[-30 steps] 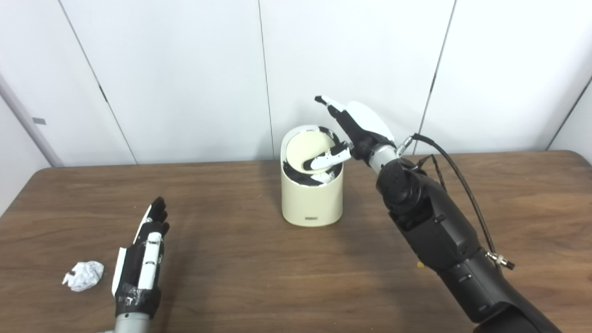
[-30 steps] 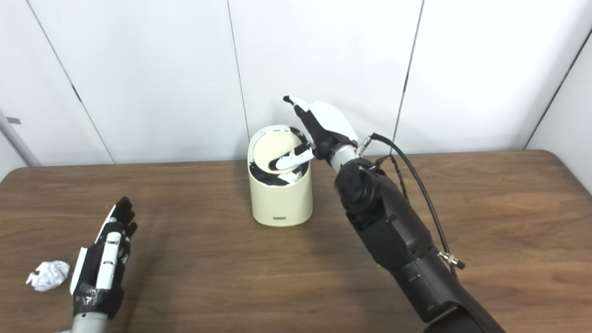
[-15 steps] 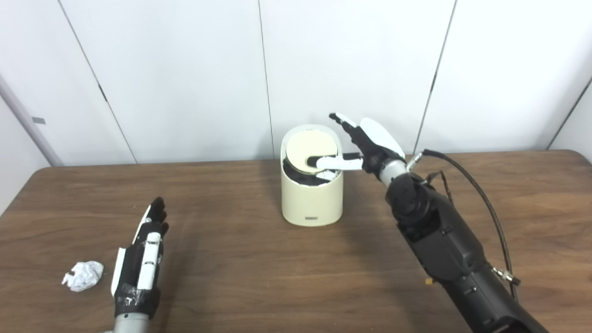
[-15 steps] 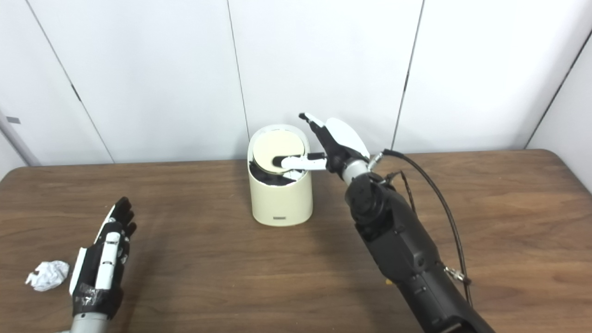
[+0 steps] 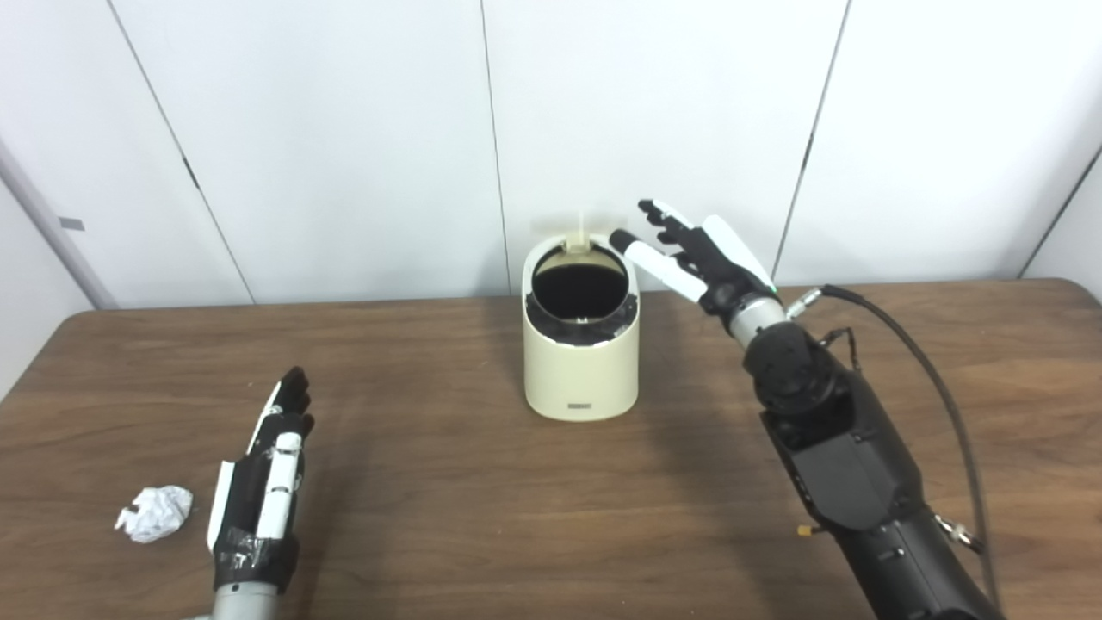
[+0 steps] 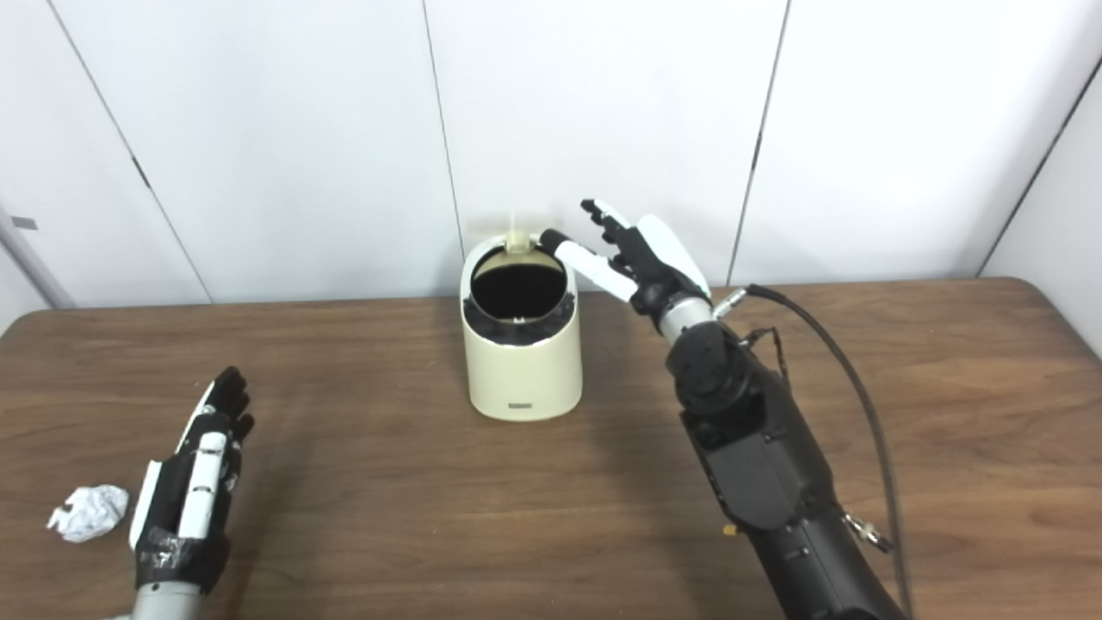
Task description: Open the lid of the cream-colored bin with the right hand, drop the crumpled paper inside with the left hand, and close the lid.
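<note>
The cream-colored bin (image 5: 582,362) stands at the table's far middle with its dark mouth showing. Its lid (image 5: 582,232) is tipped up at the back rim, seen blurred and edge-on. My right hand (image 5: 702,258) hovers open just right of the bin's top, its thumb reaching toward the rim beside the lid. The crumpled paper (image 5: 155,513) lies on the table at the near left. My left hand (image 5: 263,482) is held open and upright above the table just right of the paper, not touching it.
The brown wooden table (image 5: 482,508) runs up to white wall panels behind the bin. A black cable (image 5: 925,379) loops off my right forearm over the table's right side.
The lid has swung from lying tilted in the bin's mouth to standing up at the back. My right hand has pulled its thumb out and shifted right. The left hand and paper have not moved.
</note>
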### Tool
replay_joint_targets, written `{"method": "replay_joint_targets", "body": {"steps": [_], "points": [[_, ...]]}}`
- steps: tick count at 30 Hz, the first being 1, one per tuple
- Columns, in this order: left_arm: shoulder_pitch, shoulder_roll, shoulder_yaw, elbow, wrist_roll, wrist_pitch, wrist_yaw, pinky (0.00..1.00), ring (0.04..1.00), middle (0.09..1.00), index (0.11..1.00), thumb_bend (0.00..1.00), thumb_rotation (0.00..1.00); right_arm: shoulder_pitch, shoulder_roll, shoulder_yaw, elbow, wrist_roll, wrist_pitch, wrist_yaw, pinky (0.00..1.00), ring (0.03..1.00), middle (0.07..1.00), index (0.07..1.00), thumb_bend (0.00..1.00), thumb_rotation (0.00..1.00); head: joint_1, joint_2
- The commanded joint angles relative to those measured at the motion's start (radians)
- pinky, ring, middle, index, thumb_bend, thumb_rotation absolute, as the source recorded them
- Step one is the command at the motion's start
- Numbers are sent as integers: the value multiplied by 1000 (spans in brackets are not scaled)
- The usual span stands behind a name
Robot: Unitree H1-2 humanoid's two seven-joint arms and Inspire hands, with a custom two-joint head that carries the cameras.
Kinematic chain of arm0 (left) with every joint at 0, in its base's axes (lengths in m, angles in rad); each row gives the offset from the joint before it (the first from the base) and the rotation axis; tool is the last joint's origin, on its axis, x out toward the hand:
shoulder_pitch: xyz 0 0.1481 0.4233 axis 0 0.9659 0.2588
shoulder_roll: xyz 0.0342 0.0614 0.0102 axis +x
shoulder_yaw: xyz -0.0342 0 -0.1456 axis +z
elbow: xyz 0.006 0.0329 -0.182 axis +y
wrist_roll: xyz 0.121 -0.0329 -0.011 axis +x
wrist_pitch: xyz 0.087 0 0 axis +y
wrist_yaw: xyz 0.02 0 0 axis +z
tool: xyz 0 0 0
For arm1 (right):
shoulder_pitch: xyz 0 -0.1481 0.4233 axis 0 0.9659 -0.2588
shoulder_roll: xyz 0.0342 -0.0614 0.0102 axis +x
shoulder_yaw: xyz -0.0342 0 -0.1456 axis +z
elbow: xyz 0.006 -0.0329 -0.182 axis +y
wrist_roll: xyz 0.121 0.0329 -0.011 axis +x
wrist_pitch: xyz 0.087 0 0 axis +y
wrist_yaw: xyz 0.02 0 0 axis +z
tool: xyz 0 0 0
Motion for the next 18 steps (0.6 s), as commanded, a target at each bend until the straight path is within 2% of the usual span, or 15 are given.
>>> {"method": "replay_joint_targets", "body": {"steps": [1, 10, 13, 18], "points": [[69, -45, -12, 86, -17, -29, -4, 1000, 1000, 979, 968, 334, 782, -19, -17, -18, -53, 11, 4, 1, 809, 907, 944, 946, 689, 1000, -1, 1], [60, -37, -7, 92, -18, -27, -8, 1000, 1000, 977, 968, 316, 762, 58, -41, -85, -120, 53, 15, 17, 882, 946, 959, 963, 672, 1000, -9, 3], [57, -30, -7, 93, -15, -20, -10, 1000, 1000, 979, 970, 333, 757, 81, -39, -113, -143, 79, 17, 18, 890, 933, 946, 941, 687, 1000, -14, 3], [52, -23, -5, 97, -23, -24, -18, 1000, 1000, 985, 980, 313, 754, 128, -44, -143, -189, 122, -6, 6, 890, 927, 943, 925, 613, 1000, -23, 7]]}}
